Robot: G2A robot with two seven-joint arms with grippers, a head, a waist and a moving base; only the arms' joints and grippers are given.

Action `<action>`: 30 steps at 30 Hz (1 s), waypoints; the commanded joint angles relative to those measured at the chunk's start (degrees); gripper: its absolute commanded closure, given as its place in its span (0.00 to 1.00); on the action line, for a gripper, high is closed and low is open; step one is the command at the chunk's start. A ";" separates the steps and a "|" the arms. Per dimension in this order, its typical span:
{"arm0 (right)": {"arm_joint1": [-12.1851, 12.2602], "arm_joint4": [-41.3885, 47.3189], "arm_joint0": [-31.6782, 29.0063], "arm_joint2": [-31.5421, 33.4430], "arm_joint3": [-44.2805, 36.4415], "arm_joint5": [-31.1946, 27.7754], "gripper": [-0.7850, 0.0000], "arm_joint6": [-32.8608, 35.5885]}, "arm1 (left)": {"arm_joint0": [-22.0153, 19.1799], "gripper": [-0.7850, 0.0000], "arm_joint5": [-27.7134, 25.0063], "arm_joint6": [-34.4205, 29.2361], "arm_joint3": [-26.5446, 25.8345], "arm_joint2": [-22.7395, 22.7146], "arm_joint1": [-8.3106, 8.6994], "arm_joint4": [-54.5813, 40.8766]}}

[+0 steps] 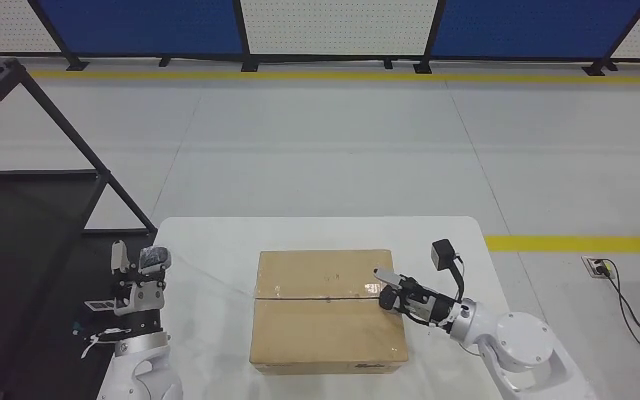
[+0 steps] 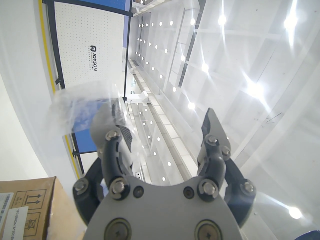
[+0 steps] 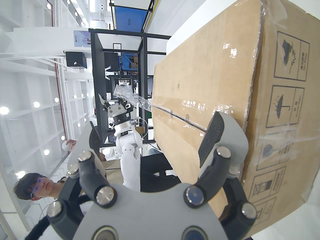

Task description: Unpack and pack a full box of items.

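Centrally on the white tabletop (image 1: 210, 240) sits a large brown cardboard box (image 1: 325, 310), its top flaps shut and meeting along a seam (image 1: 325, 296) that runs across the lid from side to side. One side wall of the box (image 3: 287, 101) carries printed handling pictograms under glossy clear film, and a corner of the box (image 2: 30, 201) with white labels shows just beside the left arm. The right tool (image 1: 386, 285) lies at the box's right edge, right at the end of the seam; its fingers are spread apart and hold nothing, one finger (image 3: 220, 136) lies over the top face close to the seam, and whether it touches the cardboard I cannot tell. The left tool (image 1: 137, 258) stands off the box's left side near the tabletop's left edge, pointing upward, with its fingers wide apart as well. A strip of clear packing tape (image 2: 80, 108) clings to one of its fingers (image 2: 122, 136). From the right wrist view, that tape strip (image 3: 132, 99) stretches from the left end of the seam across to the left tool (image 3: 112, 99).
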 commanded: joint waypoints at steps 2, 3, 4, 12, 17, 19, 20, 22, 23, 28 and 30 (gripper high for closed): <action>-0.05 0.07 0.31 -0.30 0.20 -0.05 0.00 -0.13 | 0.04 0.43 -0.09 -0.37 0.87 -0.35 -0.17 -0.73; -0.06 0.13 0.43 -0.43 0.29 -0.02 0.00 -0.08 | 0.07 0.45 -0.08 -0.64 1.03 -0.51 -0.22 -1.10; -0.07 0.11 0.61 -0.54 0.40 0.05 0.00 -0.01 | 0.15 0.50 -0.11 -0.88 1.16 -0.73 -0.26 -1.36; -0.26 -0.33 2.44 -1.89 1.44 0.71 0.00 0.07 | 0.76 0.50 -0.98 -3.64 -0.01 -1.18 -0.54 -0.76; -0.32 -0.40 3.01 -2.33 1.97 0.91 0.00 0.13 | 0.27 0.50 -0.63 -4.86 -0.96 -0.06 -0.79 1.47; -0.30 -0.41 3.02 -2.33 2.12 0.93 0.00 0.22 | 0.02 0.57 -0.39 -5.11 -1.42 0.55 -0.91 2.26; -0.29 -0.38 3.00 -2.27 2.17 0.89 0.00 0.23 | -0.12 0.60 -0.30 -5.22 -1.61 0.81 -0.96 2.80; -0.26 -0.31 2.89 -2.15 2.21 0.80 0.00 0.27 | -0.25 0.65 -0.20 -5.15 -1.94 1.49 -1.10 3.82; -0.25 -0.27 2.82 -2.10 2.27 0.83 0.00 0.27 | -0.31 0.68 -0.16 -5.02 -2.10 1.78 -1.17 4.28; -0.21 -0.07 2.66 -2.00 2.48 0.70 0.00 0.34 | -0.33 0.78 -0.31 -4.87 -2.74 2.66 -1.49 5.54; -0.20 0.04 2.70 -2.00 2.58 0.67 0.00 0.47 | 0.05 0.78 -0.65 -5.14 -3.23 2.89 -1.58 6.15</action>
